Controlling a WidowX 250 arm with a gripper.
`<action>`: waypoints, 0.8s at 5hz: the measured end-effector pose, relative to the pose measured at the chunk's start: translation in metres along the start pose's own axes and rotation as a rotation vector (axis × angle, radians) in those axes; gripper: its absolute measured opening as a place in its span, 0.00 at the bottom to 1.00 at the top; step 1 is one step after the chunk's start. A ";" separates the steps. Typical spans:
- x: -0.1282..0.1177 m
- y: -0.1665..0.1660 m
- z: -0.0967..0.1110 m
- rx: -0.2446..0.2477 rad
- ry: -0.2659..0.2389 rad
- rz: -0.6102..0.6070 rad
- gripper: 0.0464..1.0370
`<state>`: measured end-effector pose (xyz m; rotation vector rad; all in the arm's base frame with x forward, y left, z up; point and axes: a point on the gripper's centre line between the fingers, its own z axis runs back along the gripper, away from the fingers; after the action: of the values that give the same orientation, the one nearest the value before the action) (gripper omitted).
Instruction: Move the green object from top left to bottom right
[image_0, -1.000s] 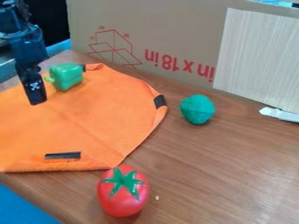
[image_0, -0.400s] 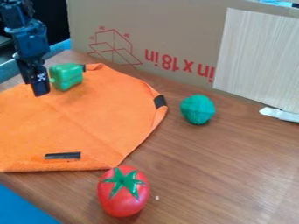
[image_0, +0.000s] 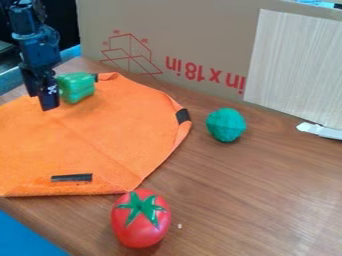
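Note:
At the upper left hangs my black gripper (image_0: 44, 95), low over the orange cloth and just left of the green pepper-like object (image_0: 77, 87). The gripper's lower end overlaps the object's left edge in the view; whether they touch I cannot tell. That green object lies on the back left part of the orange cloth (image_0: 100, 135), its left side partly hidden behind the gripper.
A teal-green ball (image_0: 226, 124) sits on the wooden table (image_0: 247, 200), right of the cloth. A red tomato (image_0: 141, 218) is near the front, by the cloth's lower edge. Behind stands a cardboard box (image_0: 200, 30), and a white item (image_0: 320, 130) lies at the right edge.
The gripper has shifted toward the back and slightly right, closer to the green pepper-like object. The object, cloth, ball and tomato have stayed in place.

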<state>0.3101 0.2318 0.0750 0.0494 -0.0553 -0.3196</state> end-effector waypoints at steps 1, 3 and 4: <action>0.006 -0.001 -0.012 -0.015 0.024 -0.004 0.96; 0.026 -0.009 -0.012 -0.052 0.006 -0.008 0.63; 0.027 -0.008 -0.009 -0.052 0.006 -0.010 0.32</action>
<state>0.3341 0.2156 0.0665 -0.0009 -0.0411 -0.3311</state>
